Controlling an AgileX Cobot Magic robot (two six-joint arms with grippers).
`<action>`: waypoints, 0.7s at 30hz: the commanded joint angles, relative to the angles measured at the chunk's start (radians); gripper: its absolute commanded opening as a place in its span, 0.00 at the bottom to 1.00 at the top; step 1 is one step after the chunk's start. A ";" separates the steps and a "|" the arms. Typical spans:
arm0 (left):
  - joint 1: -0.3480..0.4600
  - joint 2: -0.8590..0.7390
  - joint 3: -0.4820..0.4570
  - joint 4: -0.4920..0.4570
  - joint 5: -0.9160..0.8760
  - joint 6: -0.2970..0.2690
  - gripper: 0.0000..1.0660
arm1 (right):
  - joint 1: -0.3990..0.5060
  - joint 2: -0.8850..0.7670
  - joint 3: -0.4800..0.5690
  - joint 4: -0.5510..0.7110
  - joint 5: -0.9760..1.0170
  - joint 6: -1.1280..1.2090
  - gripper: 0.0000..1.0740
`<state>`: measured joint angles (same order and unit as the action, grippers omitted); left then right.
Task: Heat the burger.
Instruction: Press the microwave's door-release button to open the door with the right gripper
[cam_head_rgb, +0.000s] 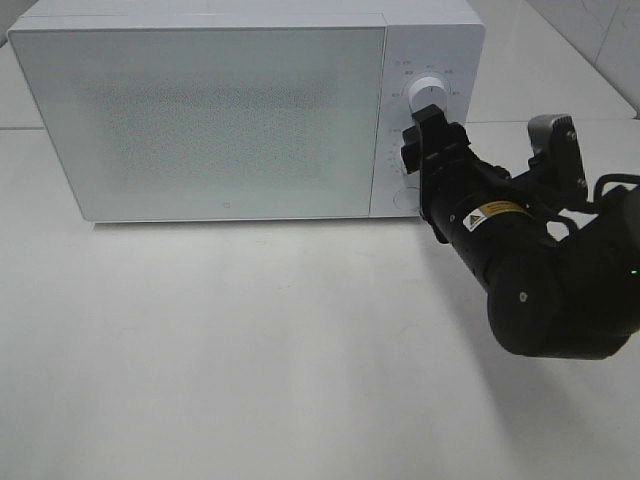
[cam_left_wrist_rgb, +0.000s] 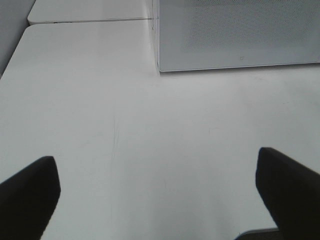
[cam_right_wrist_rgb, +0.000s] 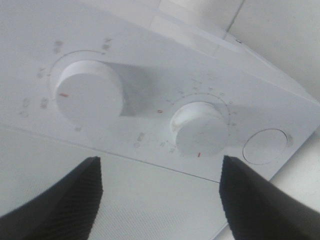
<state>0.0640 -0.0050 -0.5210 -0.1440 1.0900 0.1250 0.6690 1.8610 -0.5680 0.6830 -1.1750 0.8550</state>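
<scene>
Burger: not visible in any view. The white box-shaped microwave oven (cam_head_rgb: 230, 110) stands at the far side of the white table (cam_head_rgb: 250, 350) with its frosted door (cam_head_rgb: 200, 110) closed, so I judge the burger is inside. Step in hand, as judged: setting the controls. The right hand (cam_head_rgb: 420, 135) is up at the control panel (cam_head_rgb: 440, 50) on the oven's right end, fingers apart and clamped on nothing. In its wrist view the upper white round dial (cam_right_wrist_rgb: 89, 94) and the lower white round dial (cam_right_wrist_rgb: 202, 127) both lie ahead of the gap, neither touched, with the flat round button (cam_right_wrist_rgb: 265, 146) beyond the lower dial. The left hand (cam_left_wrist_rgb: 156, 165) hangs over bare table to the near left of the oven, fingers wide apart, empty. Next move calls for centring the right hand on one dial, closing on its rim and twisting. Which dial, I cannot tell.
</scene>
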 joint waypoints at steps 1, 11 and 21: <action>-0.002 -0.005 0.003 -0.006 -0.014 -0.001 0.94 | -0.005 -0.078 0.005 -0.055 0.088 -0.231 0.67; -0.002 -0.005 0.003 -0.006 -0.014 -0.001 0.94 | -0.005 -0.227 0.003 -0.034 0.441 -0.730 0.78; -0.002 -0.005 0.003 -0.006 -0.014 -0.001 0.94 | -0.006 -0.311 0.003 -0.034 0.748 -1.146 0.76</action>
<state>0.0640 -0.0050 -0.5210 -0.1440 1.0900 0.1250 0.6690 1.5760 -0.5630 0.6500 -0.5160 -0.2020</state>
